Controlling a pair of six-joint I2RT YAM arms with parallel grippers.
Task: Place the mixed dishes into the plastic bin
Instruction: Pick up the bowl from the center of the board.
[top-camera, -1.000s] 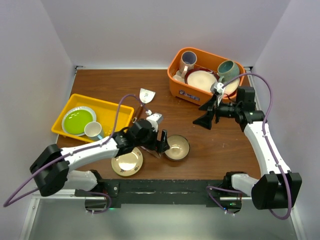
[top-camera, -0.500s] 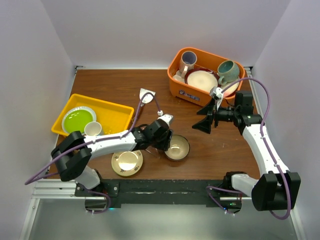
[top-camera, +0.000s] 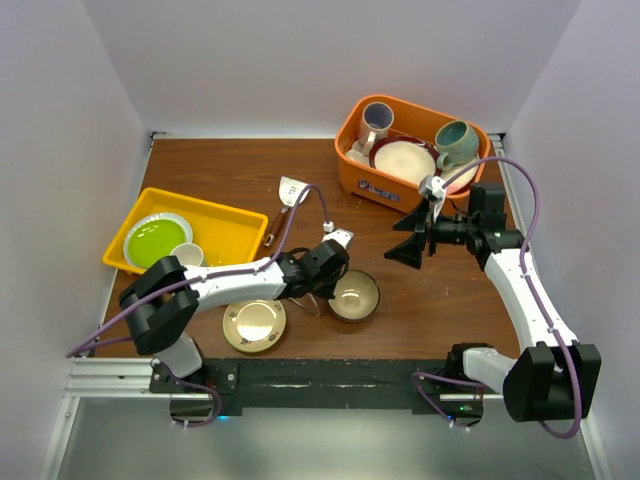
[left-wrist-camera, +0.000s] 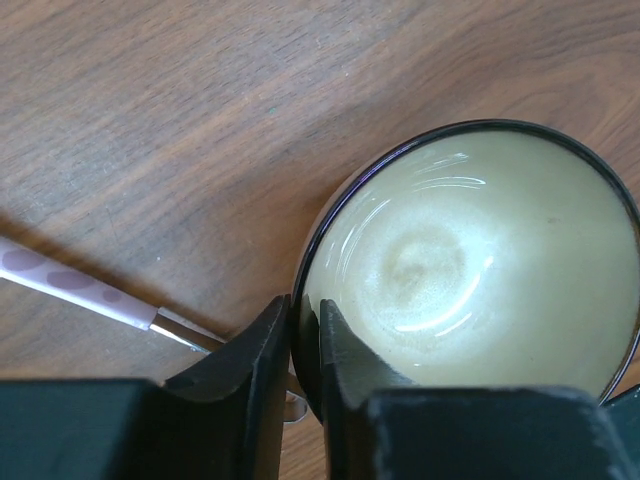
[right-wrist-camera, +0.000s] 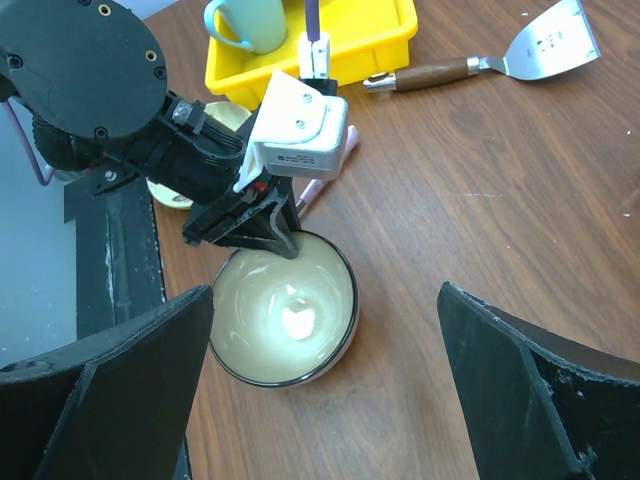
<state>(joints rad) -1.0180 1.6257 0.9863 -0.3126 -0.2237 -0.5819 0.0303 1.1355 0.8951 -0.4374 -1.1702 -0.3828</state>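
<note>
The bronze bowl (top-camera: 357, 296) with a pale glazed inside stands on the table at front centre, also in the left wrist view (left-wrist-camera: 470, 270) and the right wrist view (right-wrist-camera: 285, 320). My left gripper (top-camera: 329, 288) is shut on its left rim, one finger inside and one outside (left-wrist-camera: 305, 335). The orange plastic bin (top-camera: 356, 168) at back right holds a lavender mug (top-camera: 377, 119), a teal mug (top-camera: 456, 141) and a brown-rimmed plate (top-camera: 403, 161). My right gripper (top-camera: 405, 246) hangs open above the table in front of the bin, looking down at the bowl (right-wrist-camera: 323, 290).
A yellow tray (top-camera: 228, 216) at the left holds a lime-green plate (top-camera: 156, 241) and a light blue mug (top-camera: 187, 257). A cream plate (top-camera: 254, 325) lies at front left. A metal spatula (top-camera: 291, 192) lies mid-table. Thin pink tongs (left-wrist-camera: 70, 288) lie under my left arm.
My left gripper swung right to the bowl and closed on its rim. The right gripper shifted slightly left early on, then held still, open.
</note>
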